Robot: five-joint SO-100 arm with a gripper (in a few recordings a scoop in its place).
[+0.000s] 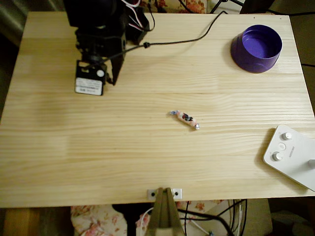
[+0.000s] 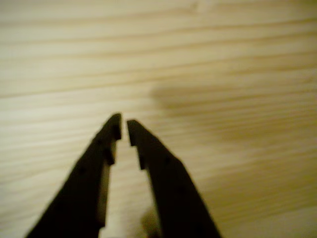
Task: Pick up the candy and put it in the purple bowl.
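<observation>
In the overhead view, the black arm [image 1: 101, 29] is reaching in over the far left corner of the pale wooden table [image 1: 98, 162], and its gripper [image 1: 114, 78] is pointing down toward the boards near that corner, with a white-labelled box mounted on the wrist just beside it on the left. The candy [image 1: 185, 119] is lying flat near the middle of the table, tilted so that one twisted end is pointing toward the far left and the other toward the near right; it is sitting well apart from the gripper. The purple bowl [image 1: 257, 48] is standing upright near the far right corner, its flat inside showing bare. A white device with knobs [image 1: 291, 155] is resting at the near right edge, partly hanging past it. A black cable [image 1: 187, 38] is running from the arm across the far edge of the table. A small metal bracket [image 1: 165, 193] is sitting at the middle of the near edge.

In the wrist view, the gripper [image 2: 124, 125] is hanging over bare wood grain of the table [image 2: 223, 59]. Its two dark fingers [image 2: 94, 168] are standing almost together, with only a narrow slit showing between the tips, and nothing is lying between them. A soft shadow [image 2: 198, 96] is falling on the boards just beyond the tips.
</observation>
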